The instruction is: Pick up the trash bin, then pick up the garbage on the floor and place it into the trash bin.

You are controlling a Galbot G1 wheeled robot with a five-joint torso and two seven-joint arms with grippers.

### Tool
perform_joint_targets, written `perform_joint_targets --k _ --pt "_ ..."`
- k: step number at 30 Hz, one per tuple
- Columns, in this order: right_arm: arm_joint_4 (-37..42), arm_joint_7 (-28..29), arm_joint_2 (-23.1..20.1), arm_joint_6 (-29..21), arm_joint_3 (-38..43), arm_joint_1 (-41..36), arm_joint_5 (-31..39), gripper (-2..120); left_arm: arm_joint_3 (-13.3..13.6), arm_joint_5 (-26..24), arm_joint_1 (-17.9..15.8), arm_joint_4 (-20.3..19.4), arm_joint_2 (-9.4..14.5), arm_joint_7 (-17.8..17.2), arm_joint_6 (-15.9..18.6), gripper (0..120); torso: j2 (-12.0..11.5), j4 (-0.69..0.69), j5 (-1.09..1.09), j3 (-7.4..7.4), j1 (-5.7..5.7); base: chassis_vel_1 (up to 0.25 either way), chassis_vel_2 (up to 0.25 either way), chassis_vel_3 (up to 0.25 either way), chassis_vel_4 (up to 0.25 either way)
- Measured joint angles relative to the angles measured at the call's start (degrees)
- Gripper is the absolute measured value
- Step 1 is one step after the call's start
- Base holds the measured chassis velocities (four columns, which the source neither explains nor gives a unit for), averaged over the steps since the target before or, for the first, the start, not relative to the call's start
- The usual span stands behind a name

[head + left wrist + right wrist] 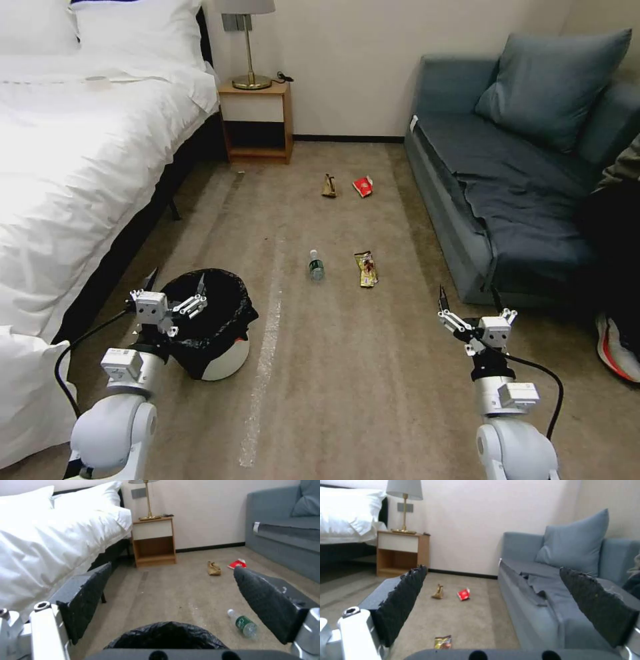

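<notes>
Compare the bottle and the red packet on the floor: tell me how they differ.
The bottle is clear with a green label; the red packet is red and white. The bottle lies nearer the trash bin; the red packet lies farther off, toward the nightstand. Both rest on the carpet, untouched.

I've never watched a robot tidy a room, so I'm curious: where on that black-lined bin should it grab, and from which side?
Probably the rim of the trash bin, from above. It stands upright with its mouth open, and the black bag folded over the edge gives a thin lip to pinch. The left gripper, open, hovers over the near rim; one finger would go inside, one outside. The round wall looks too wide to span.
</notes>
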Motion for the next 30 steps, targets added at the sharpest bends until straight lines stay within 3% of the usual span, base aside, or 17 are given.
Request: perform_joint_targets --k 11,17,19,22,25,30 --pt "1.77 0.04 -0.46 -0.91 1.31 -0.08 1.52 100 0.04 -0.13 0.39 -0.89 0.14 0.05 0.24 98 0.0 0.0 0.0 0.0 0.0 0.0 0.0 0.0 0.0" --pt "1.06 -0.01 -0.22 -0.66 0.82 -0.59 1.46 100 0.17 -1.13 1.41 -1.86 -0.52 -2.41 1.49 98 -0.01 0.0 0.0 0.0 0.0 0.0 0.0 0.0 0.0" --pt "0.62 -0.02 -0.25 -0.56 0.47 -0.57 1.31 100 0.23 -3.38 1.78 -3.1 -1.05 -6.67 4.54 99 -0.01 0.0 0.0 0.0 0.0 0.0 0.0 0.0 0.0" --pt "0.48 -0.02 -0.29 -0.55 0.29 -0.46 1.24 100 0.17 -4.58 1.7 -3.55 -1.27 -9.38 6.55 99 -0.01 0.0 0.0 0.0 0.0 0.0 0.0 0.0 0.0" --pt "0.34 -0.02 -0.43 -0.29 0.14 -0.32 0.74 100 -1.41 -6.61 0.78 -3.62 -1.34 -14.96 10.47 99 -0.01 0.0 0.0 0.0 0.0 0.0 0.0 0.0 0.0" --pt "0.18 -0.01 -0.73 -0.09 0.17 -0.51 0.71 100 -2.1 -10.89 -0.17 -3.02 -1.0 -20.01 13.66 100 -0.01 0.01 0.0 0.0 0.0 0.0 0.0 0.0 0.0"
